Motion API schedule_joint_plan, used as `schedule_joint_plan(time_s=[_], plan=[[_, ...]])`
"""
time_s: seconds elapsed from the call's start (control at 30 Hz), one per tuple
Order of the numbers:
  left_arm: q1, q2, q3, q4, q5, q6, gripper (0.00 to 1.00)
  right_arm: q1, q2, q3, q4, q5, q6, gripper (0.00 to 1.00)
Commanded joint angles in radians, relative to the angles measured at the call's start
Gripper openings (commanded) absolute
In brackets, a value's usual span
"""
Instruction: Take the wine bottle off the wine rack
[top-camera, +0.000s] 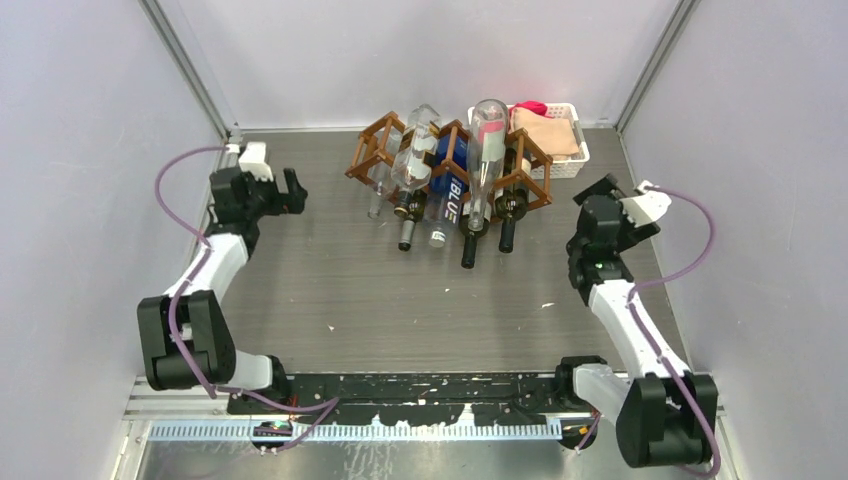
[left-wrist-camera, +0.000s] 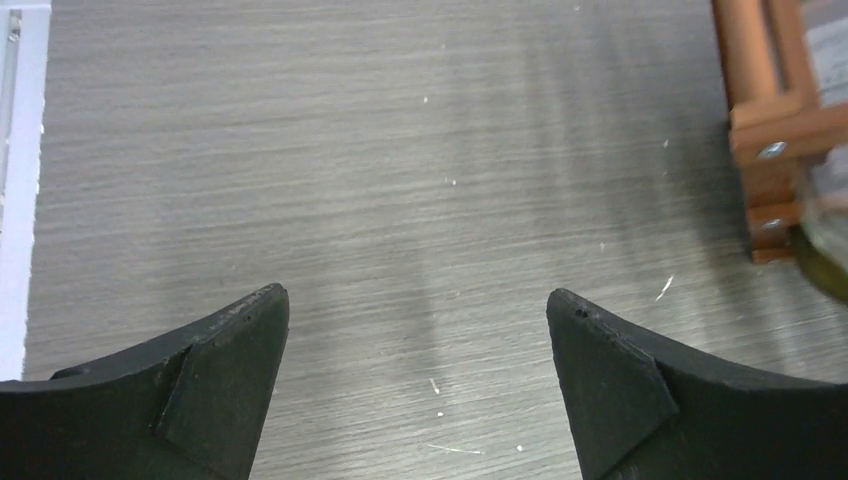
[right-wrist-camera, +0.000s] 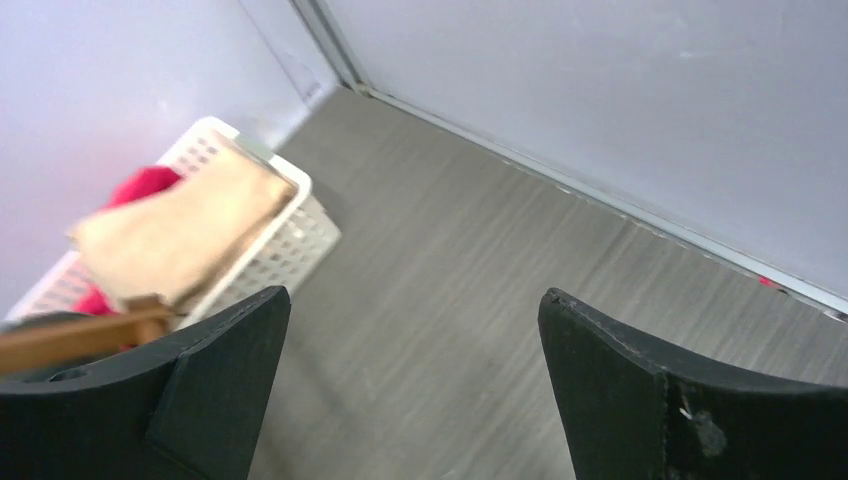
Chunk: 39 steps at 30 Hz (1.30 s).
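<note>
**Item:** brown wooden lattice wine rack (top-camera: 366, 152). It is set at the far middle of the grey wood-grain surface (top-camera: 400, 300), just in front of a white plastic basket (top-camera: 573, 160). A beige cloth (top-camera: 545, 135) and a red cloth (top-camera: 530, 107) are kept in the basket.

**Contents:** glass wine bottles, laid in two tiers with necks pointed toward the arms.
- Upper tier: a clear bottle (top-camera: 415, 150) and a clear bottle with a pink patch (top-camera: 488, 140).
- Lower tier: a blue-labelled bottle (top-camera: 450, 195) among dark bottles, with one long black neck (top-camera: 470, 245) projecting furthest.
- No bottle has been taken out, and which bottle is meant cannot be told.

**Left gripper** (top-camera: 294, 190): held to the left of the rack and well apart from it. The jaws are spread wide and nothing is gripped. Only the rack's corner post and the edge of a glass bottle are caught at the right edge of its wrist view.

**Right gripper** (top-camera: 598, 190): held to the right of the rack, near the basket. The jaws are spread wide and nothing is gripped.

**Hazards, as judged:**
- The necks are crowded together, so a neighbouring neck could be caught or knocked by wide jaws brought in carelessly.
- The rack is not seen to be fastened. It could be dragged forward if a bottle were pulled while wedged against the slats.
- The upper bottles could be shaken loose and rolled off by such a tug.
- Smooth glass could slip from a grip taken only on the narrow neck.
</note>
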Motion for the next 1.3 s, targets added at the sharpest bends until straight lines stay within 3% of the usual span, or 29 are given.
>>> schedule_joint_plan(time_s=[0.0, 0.07, 0.17, 0.2, 0.3, 0.5, 0.8, 0.87, 1.0, 1.27], plan=[[0.019, 0.011, 0.237, -0.415, 0.070, 0.016, 1.00, -0.058, -0.074, 0.203, -0.445, -0.108, 0.298, 1.00], [0.029, 0.030, 0.342, -0.530, 0.075, 0.010, 0.99, -0.071, -0.068, 0.332, -0.684, -0.112, 0.460, 1.00], [0.071, 0.047, 0.461, -0.635, 0.124, -0.020, 0.98, -0.072, -0.067, 0.392, -0.669, -0.368, 0.353, 0.92], [0.084, 0.052, 0.489, -0.661, 0.142, -0.030, 0.98, -0.072, -0.059, 0.421, -0.662, -0.452, 0.332, 0.98], [0.101, 0.078, 0.581, -0.749, 0.163, -0.032, 0.99, -0.046, 0.044, 0.611, -0.831, -0.589, 0.313, 1.00], [0.100, 0.164, 0.759, -0.975, 0.185, 0.009, 0.99, 0.245, 0.244, 0.945, -1.059, -0.530, 0.313, 1.00], [0.100, 0.175, 0.785, -1.054, 0.180, 0.050, 0.99, 0.576, 0.515, 1.233, -1.122, -0.562, 0.389, 1.00], [0.100, 0.177, 0.789, -1.067, 0.196, 0.062, 0.96, 0.612, 0.586, 1.312, -1.135, -0.574, 0.394, 0.97], [0.099, 0.174, 0.793, -1.080, 0.222, 0.062, 0.93, 0.655, 0.728, 1.419, -1.162, -0.614, 0.407, 0.82], [0.094, 0.168, 0.817, -1.111, 0.257, 0.073, 0.89, 0.678, 0.820, 1.438, -1.153, -0.623, 0.438, 0.71]])
